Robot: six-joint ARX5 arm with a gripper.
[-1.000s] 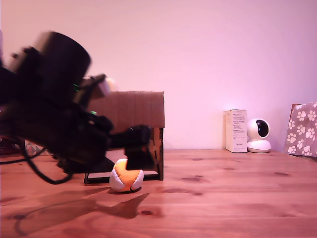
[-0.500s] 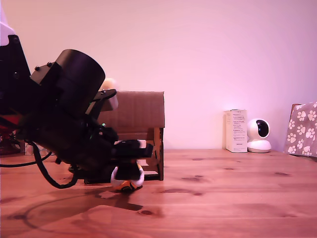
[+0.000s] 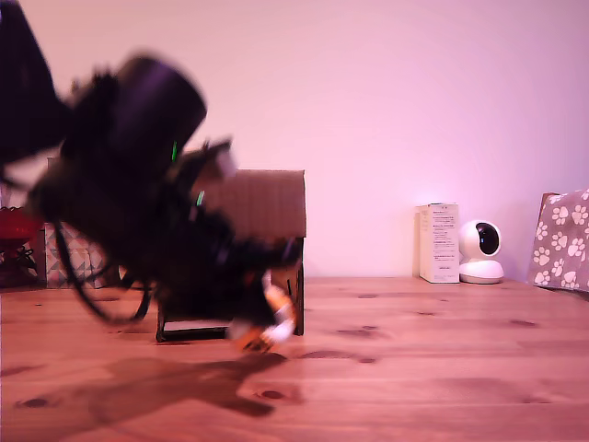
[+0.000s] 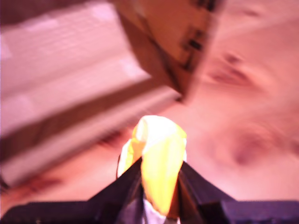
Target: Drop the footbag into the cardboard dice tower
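Claw (image 4: 158,179): clamped on the footbag (image 4: 156,161), which bulges between its fingers.
Feel: soft, light, squashy; likely to sag.
Hold: you want mid-ball, firmly.

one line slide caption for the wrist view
Gripper pinching the squashed orange-and-white footbag beside the cardboard dice tower, above the wooden table.
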